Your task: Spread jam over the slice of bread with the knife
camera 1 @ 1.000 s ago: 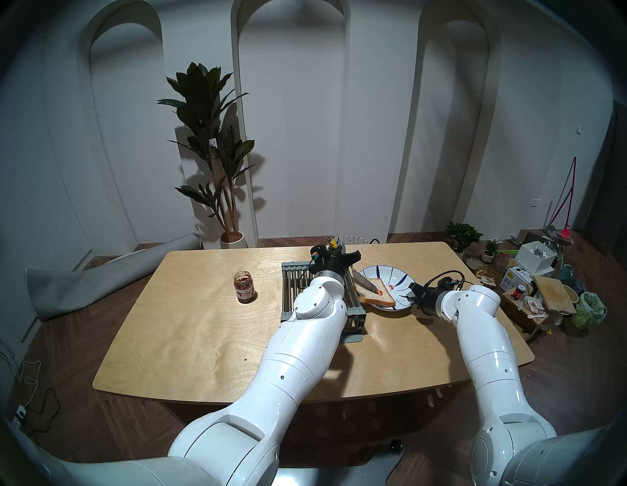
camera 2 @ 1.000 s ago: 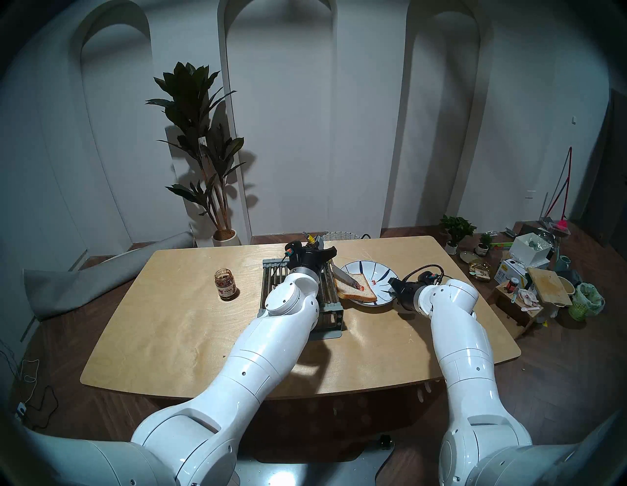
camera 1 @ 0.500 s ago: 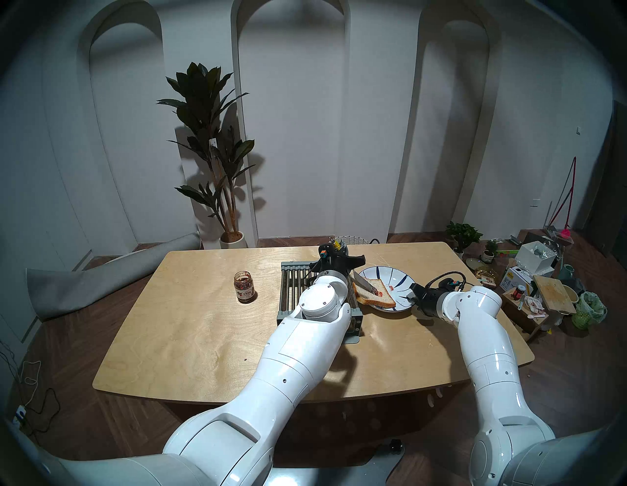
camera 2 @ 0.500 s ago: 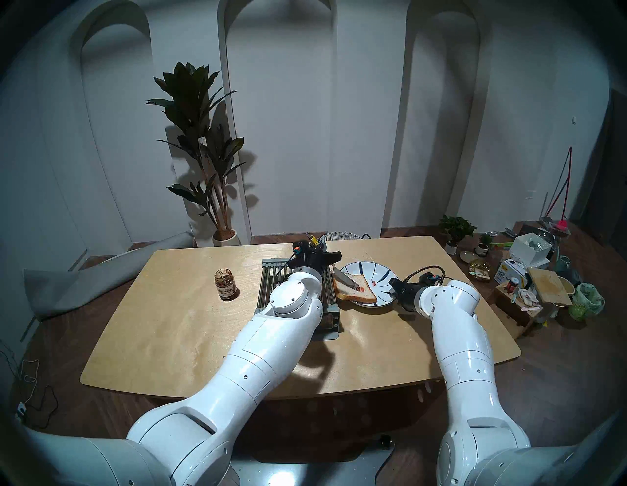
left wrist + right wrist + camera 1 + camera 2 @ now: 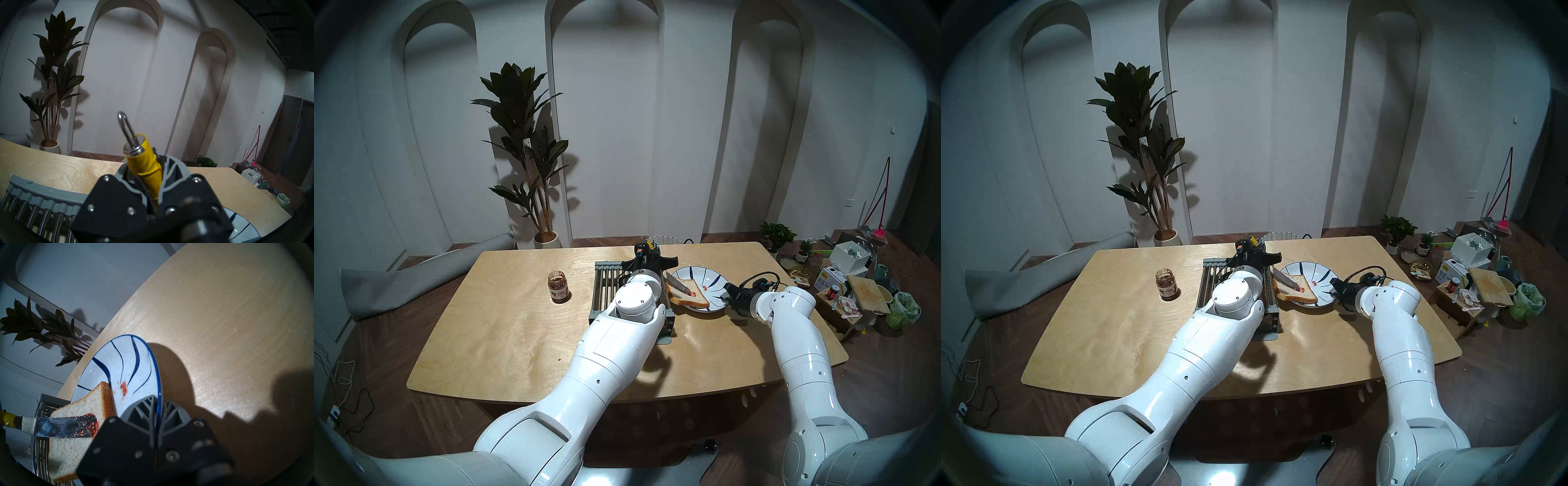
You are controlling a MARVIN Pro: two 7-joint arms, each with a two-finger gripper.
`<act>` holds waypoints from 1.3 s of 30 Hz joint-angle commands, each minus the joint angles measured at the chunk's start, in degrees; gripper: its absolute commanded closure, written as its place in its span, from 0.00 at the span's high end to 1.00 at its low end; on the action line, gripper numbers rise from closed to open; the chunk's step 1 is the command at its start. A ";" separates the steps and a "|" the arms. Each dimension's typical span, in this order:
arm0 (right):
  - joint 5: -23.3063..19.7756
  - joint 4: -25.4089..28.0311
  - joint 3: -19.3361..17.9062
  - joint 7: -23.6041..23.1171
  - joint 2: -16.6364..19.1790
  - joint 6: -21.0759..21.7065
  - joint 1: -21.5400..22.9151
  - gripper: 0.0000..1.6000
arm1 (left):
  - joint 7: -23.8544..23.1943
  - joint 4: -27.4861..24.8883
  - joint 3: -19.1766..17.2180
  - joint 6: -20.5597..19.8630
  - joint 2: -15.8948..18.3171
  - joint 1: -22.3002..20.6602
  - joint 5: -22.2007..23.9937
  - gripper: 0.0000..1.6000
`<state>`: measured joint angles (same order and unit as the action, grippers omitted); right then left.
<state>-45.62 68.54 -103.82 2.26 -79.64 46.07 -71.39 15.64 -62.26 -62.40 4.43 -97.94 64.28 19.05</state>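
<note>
Wooden table (image 5: 504,325) before white arched wall (image 5: 687,135), potted plant (image 5: 527,152).

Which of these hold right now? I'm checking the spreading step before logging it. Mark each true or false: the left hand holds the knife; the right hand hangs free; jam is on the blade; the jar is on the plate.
1. The left hand holds the knife: true.
2. The right hand hangs free: false, it is shut on the plate rim.
3. The jam coats the blade tip on the slice of bread: true.
4. The jar is on the plate: false, it stands on the table.
</note>
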 commanded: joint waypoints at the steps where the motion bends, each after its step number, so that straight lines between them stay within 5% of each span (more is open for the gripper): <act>1: 0.09 1.27 0.06 -0.06 0.13 -0.16 0.38 0.00 | 0.29 -0.94 0.29 0.12 0.72 -0.98 -1.20 0.00; 23: 0.01 -0.45 -0.53 0.16 -0.01 -1.51 1.02 0.00 | 2.09 -2.03 2.28 -1.84 2.79 -1.60 -3.28 0.00; 39: -0.53 -2.25 -2.74 1.57 0.78 -2.72 1.37 0.00 | -0.26 1.33 3.00 -0.74 0.62 -3.78 -2.68 0.00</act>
<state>-46.36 66.51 -105.21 2.96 -79.83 44.31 -70.21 16.05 -61.84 -59.77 2.88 -96.01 62.79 16.51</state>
